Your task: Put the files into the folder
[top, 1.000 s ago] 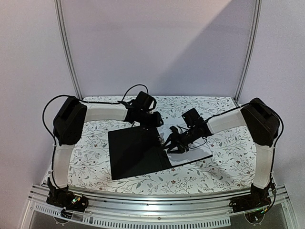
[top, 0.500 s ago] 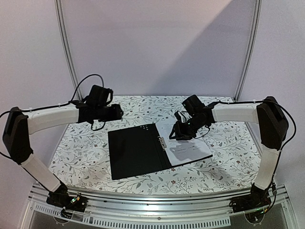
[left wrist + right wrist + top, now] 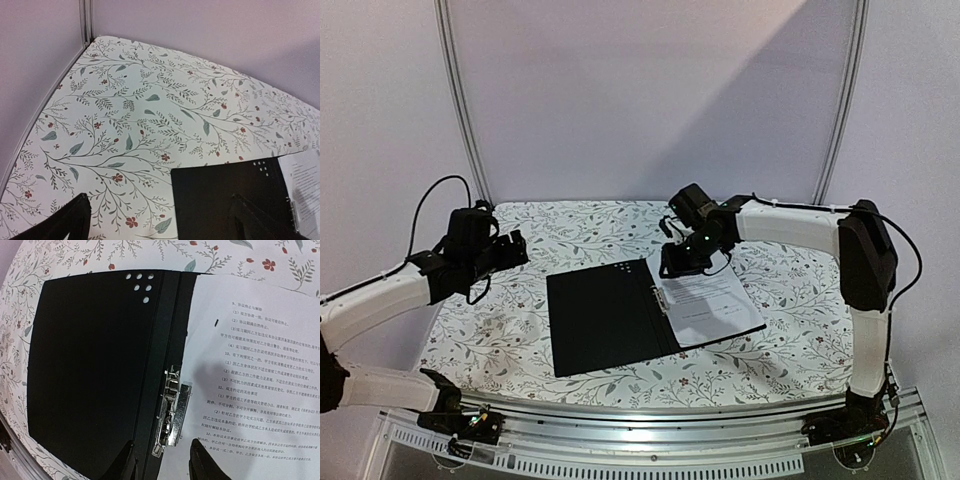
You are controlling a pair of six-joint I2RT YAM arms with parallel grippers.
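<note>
The folder [image 3: 605,318] lies open on the table, black inside up. A white sheet with fine black text [image 3: 718,302] lies on its right half, its left edge under the metal clip [image 3: 660,298] at the spine. My right gripper [image 3: 672,264] hovers over the far end of the spine. In the right wrist view it [image 3: 162,467] is open and empty, jaws either side of the clip [image 3: 170,412], with the sheet [image 3: 255,365] to the right. My left gripper [image 3: 515,248] is open and empty, left of the folder. In the left wrist view the folder's far left corner [image 3: 225,195] lies ahead.
The table has a white cloth with a leaf and flower pattern [image 3: 775,345]. Metal posts [image 3: 460,110] stand at the back corners against the plain wall. A metal rail [image 3: 650,440] runs along the near edge. No other loose sheets are in view.
My left arm has swung away from the folder's far edge to the left and higher. My right gripper has moved back toward the far end of the spine.
</note>
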